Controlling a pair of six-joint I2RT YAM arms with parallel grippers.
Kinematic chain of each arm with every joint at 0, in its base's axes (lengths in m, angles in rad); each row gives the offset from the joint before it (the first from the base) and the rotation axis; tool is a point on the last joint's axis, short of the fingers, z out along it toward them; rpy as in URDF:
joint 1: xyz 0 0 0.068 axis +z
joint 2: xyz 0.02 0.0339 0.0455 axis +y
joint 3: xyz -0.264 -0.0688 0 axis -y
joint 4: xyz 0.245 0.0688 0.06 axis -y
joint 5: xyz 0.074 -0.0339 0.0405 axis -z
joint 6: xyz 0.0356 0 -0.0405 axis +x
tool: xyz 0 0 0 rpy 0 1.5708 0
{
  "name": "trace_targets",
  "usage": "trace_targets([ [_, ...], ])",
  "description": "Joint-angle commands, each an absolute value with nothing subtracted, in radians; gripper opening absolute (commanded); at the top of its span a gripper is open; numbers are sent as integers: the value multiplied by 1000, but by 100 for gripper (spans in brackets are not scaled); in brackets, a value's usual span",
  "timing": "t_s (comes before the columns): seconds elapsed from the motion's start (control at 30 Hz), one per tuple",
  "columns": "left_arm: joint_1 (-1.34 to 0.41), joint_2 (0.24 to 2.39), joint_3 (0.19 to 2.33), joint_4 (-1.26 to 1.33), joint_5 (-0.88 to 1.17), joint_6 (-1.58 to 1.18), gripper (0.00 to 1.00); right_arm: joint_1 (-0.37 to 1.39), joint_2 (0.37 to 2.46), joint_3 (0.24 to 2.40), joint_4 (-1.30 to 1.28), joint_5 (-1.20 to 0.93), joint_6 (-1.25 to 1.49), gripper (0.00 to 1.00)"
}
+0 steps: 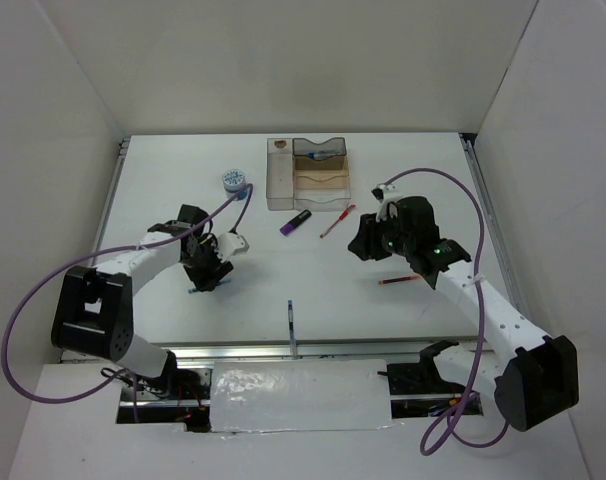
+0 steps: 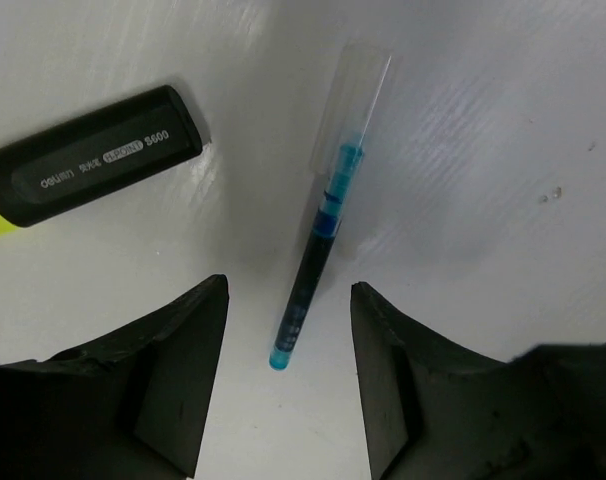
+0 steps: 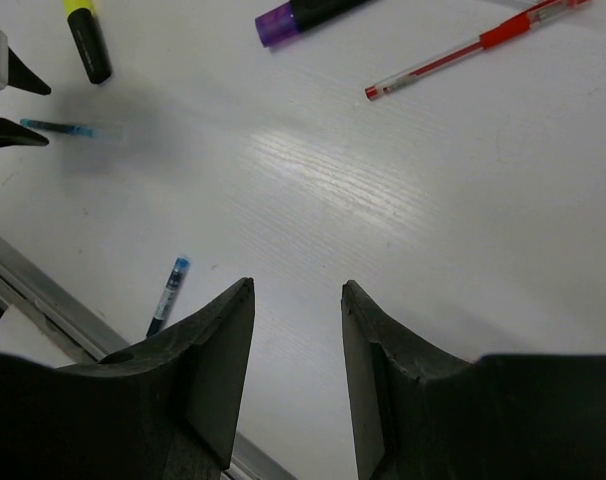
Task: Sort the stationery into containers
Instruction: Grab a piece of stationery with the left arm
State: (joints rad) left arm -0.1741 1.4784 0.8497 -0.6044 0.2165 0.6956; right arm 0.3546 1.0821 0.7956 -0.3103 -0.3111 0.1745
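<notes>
The left gripper (image 2: 288,292) hangs low over a thin blue pen (image 2: 318,240) lying flat on the table (image 2: 503,150), its jaws parted on either side with white showing in both gaps, so it grips nothing; a yellow highlighter (image 2: 93,160) with a black cap lies near; the right gripper (image 3: 296,292) is agape and empty over bare table, with a red pen (image 3: 473,48) and a purple highlighter (image 3: 303,15) beyond it; the smoky organiser (image 1: 283,190) sits toward the far side, well apart from both grippers.

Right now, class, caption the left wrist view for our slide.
Open left claw straddles a blue pen on the table, black highlighter lying nearby.
</notes>
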Motion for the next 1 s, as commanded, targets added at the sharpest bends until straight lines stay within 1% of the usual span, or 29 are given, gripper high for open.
trace_targets([
  [0.0,-207,1499,854,-552,178,692,63,342,1051,785,-330,-321,179,47],
  [0.13,-230,1528,841,-535,158,699,51,336,1051,779,-319,-319,189,47],
  [0.3,-258,1526,789,-508,123,724,42,327,1065,790,-311,-322,201,47],
  [0.47,-328,1516,733,-483,84,729,32,319,1091,811,-319,-288,238,51],
  [0.5,-359,1509,726,-479,68,727,27,316,1095,816,-324,-285,241,51],
  [0.57,-389,1502,712,-471,52,718,22,314,1103,825,-344,-275,238,52],
  [0.6,-420,1499,715,-477,49,707,15,311,1115,831,-354,-270,236,52],
  [0.63,-434,1499,721,-480,52,678,11,313,1120,834,-373,-264,235,52],
  [0.67,-445,1497,753,-489,60,660,8,311,1124,839,-383,-252,232,52],
  [0.7,-462,1502,777,-514,70,631,1,311,1135,847,-394,-242,232,51],
  [0.73,-465,1506,855,-529,105,555,0,308,1138,847,-411,-232,236,51],
  [0.8,-463,1534,957,-589,162,427,0,304,1155,854,-429,-210,236,50],
  [0.83,-463,1546,1065,-603,184,376,0,299,1158,857,-437,-206,236,50],
  [0.9,-463,1591,1187,-629,241,290,0,291,1172,870,-449,-199,238,49],
  [0.93,-463,1607,1298,-638,250,205,0,287,1187,876,-465,-199,239,49],
  [0.97,-463,1621,1360,-641,249,165,0,281,1195,883,-468,-202,238,48],
])
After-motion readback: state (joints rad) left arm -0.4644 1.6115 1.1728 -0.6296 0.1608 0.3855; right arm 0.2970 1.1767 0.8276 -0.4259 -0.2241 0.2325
